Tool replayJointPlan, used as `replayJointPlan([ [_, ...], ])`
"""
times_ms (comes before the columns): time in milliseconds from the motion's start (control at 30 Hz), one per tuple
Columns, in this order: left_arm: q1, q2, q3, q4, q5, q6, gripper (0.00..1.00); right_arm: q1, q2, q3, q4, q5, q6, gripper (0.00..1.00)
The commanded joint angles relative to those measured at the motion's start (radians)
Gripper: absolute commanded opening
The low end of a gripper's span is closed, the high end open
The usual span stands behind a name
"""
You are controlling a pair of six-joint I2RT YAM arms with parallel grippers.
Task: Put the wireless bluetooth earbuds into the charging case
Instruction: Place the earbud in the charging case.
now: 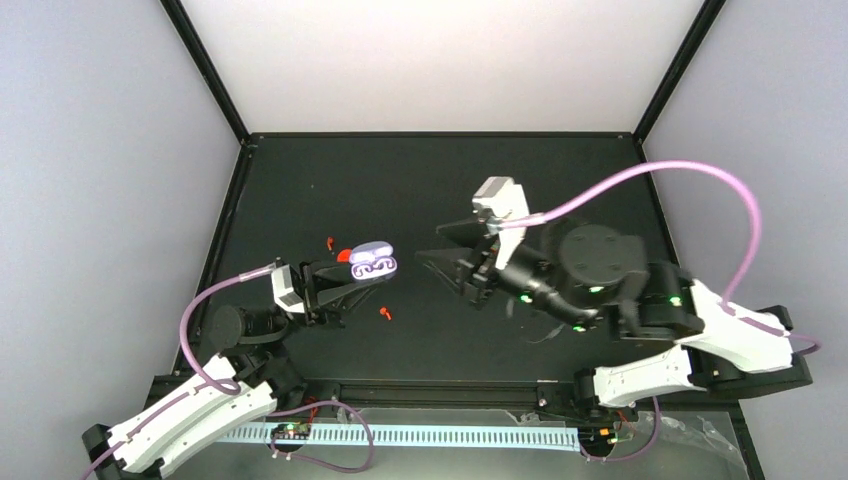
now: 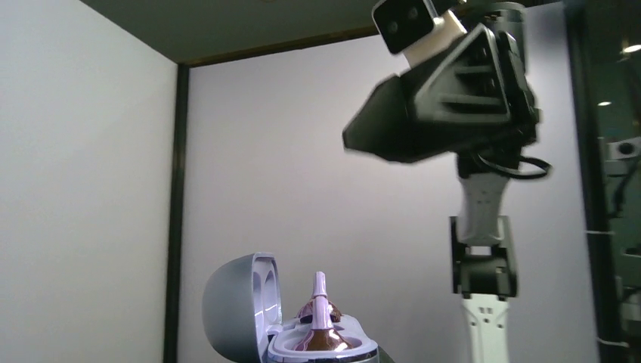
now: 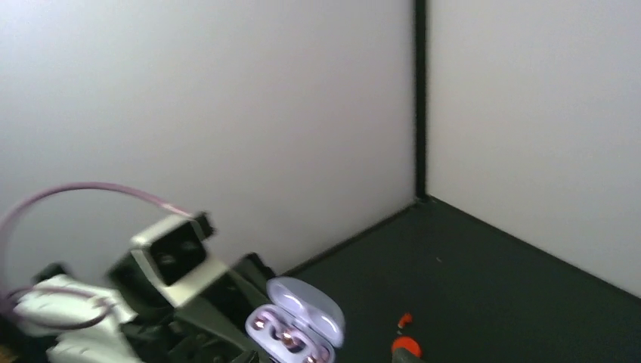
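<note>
From above, your left gripper (image 1: 352, 280) is clamped on the open charging case (image 1: 373, 262), cavity facing up. Your right gripper (image 1: 430, 244) sits just right of the case, tips pointing at it, jaws parted with nothing between them, so it is the free arm. Two lavender earbuds (image 1: 372, 266) show in the wells. The red-orange earbuds lie loose on the table (image 1: 540, 180). One (image 1: 330, 243) is beyond the left gripper and one (image 1: 385, 313) is nearer the bases, and only the first is across the case from your right arm. The open room is to the right and toward the far edge.

In the left wrist view, the case (image 2: 321, 346) sits at the bottom edge with its lid (image 2: 242, 302) swung back to the left. One lavender bud (image 2: 320, 291) stands upright above the rim. It looks not fully seated, so a press would run straight down its long axis. The right gripper hangs above and to the right. You cannot tell its jaws here.

In the right wrist view, your own fingertips just show at the bottom edge. The case (image 3: 296, 324) lies low and left of centre, with a red-orange bud (image 3: 406, 321) on the table just to its right.
</note>
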Motion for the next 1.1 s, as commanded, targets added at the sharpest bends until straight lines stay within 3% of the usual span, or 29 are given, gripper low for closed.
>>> replayJointPlan([
  [0,0.003,-0.019,0.011,-0.002,0.147,-0.09,0.02,-0.002,-0.002,0.133,-0.212,-0.318,-0.109,0.47],
  [100,0.003,-0.019,0.01,-0.002,0.193,-0.125,0.02,-0.003,0.016,0.143,-0.277,-0.44,-0.1,0.46],
  [367,0.003,-0.018,0.002,-0.028,0.28,-0.173,0.02,-0.046,0.018,0.08,-0.271,-0.579,-0.072,0.39],
  [1067,0.003,-0.068,-0.001,-0.12,0.302,-0.188,0.01,-0.134,0.059,-0.001,-0.193,-0.684,-0.074,0.19],
])
